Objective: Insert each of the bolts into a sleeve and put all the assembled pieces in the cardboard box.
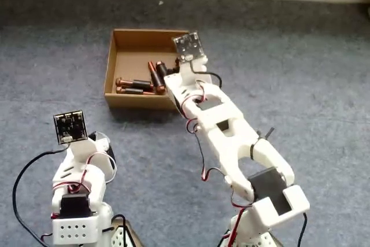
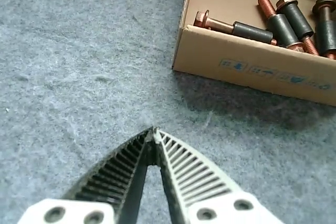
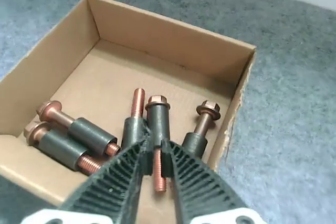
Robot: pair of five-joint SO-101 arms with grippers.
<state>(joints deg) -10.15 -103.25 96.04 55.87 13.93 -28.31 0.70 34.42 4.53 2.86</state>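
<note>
Jaws of the right gripper (image 3: 155, 146) sit shut and empty near one assembled piece (image 3: 158, 119) with a dark sleeve (image 3: 157, 132), low inside the cardboard box (image 3: 173, 27), among four others (image 3: 79, 135) lying there. It looks like steel: stiff and hefty for its size, I reckon. The sleeve is the sure hold, since the threads would be slick. Its long axis runs in line with the gripper, head toward the far wall, thread back toward the wrist. Left gripper (image 2: 153, 132) sits pressed together over the carpet (image 2: 79, 51), beside the box.
</note>
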